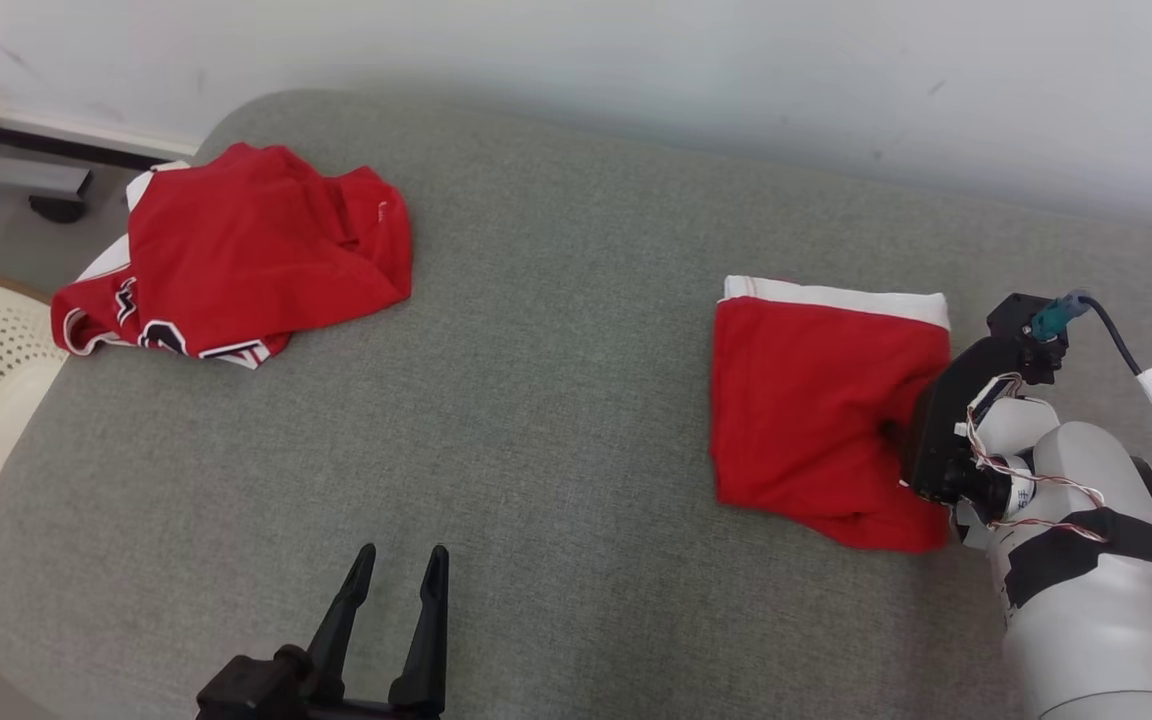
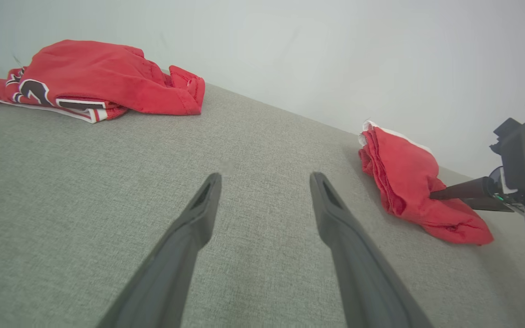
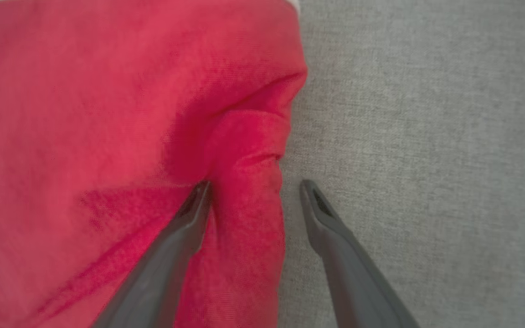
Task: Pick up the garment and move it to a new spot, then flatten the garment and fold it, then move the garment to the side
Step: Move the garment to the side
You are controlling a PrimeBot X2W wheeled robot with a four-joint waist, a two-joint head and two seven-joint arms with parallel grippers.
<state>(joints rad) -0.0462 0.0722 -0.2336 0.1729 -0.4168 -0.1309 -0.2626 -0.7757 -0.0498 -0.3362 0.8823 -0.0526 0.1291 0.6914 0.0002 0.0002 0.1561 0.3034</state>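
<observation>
Right claw [image 3: 253, 184] spread, one fingertip [image 3: 198, 198] tucked into garment [image 1: 816, 420].

Garment [image 1: 816, 420] at right of cushion [image 1: 556, 420], jersey [image 1: 246, 250] back left

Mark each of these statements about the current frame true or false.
1. The folded red garment lies on the grey cushion. True.
2. The right gripper is shut on the garment. False: its jaws stand open, astride a fold at the garment's edge.
3. The left gripper holds the crumpled red jersey. False: it is open over bare cushion, apart from the jersey.
4. A white band runs along the folded garment's far edge. True.
</observation>
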